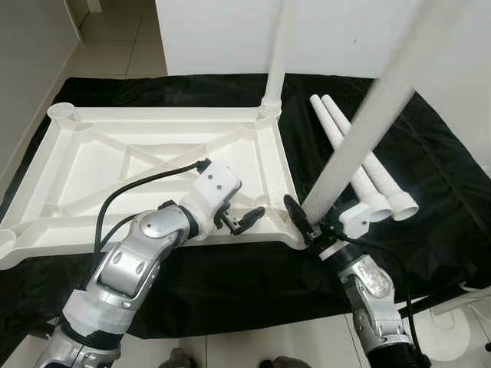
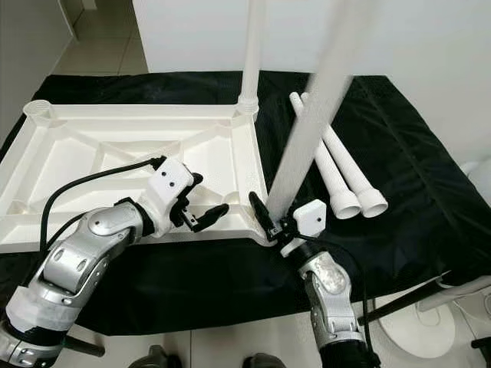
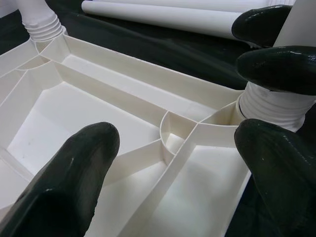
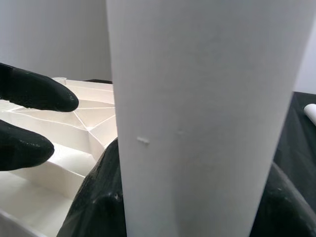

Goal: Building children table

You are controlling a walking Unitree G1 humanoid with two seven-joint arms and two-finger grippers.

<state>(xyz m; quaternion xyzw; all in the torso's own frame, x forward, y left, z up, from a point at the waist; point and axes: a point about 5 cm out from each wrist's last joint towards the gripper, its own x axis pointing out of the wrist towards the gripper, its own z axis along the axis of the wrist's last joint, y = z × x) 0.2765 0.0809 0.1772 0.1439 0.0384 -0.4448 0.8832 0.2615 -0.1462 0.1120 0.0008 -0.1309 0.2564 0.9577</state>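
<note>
A white plastic table top (image 1: 130,165) lies upside down on a black cloth. One white leg (image 1: 278,54) stands upright in its far right corner socket. My right gripper (image 1: 311,224) is shut on a second white leg (image 1: 368,130), which leans to the right. The ribbed lower end (image 3: 274,106) of that leg sits at the near right corner socket. My left gripper (image 1: 239,221) is open and hovers just over the table top's near right edge, a short way left of that socket, with nothing between its fingers (image 3: 74,182).
Two spare white legs (image 1: 383,192) lie side by side on the black cloth (image 1: 437,238), right of the table top. A white wall stands behind. Tiled floor runs along the front, with a white round base (image 1: 453,326) at the lower right.
</note>
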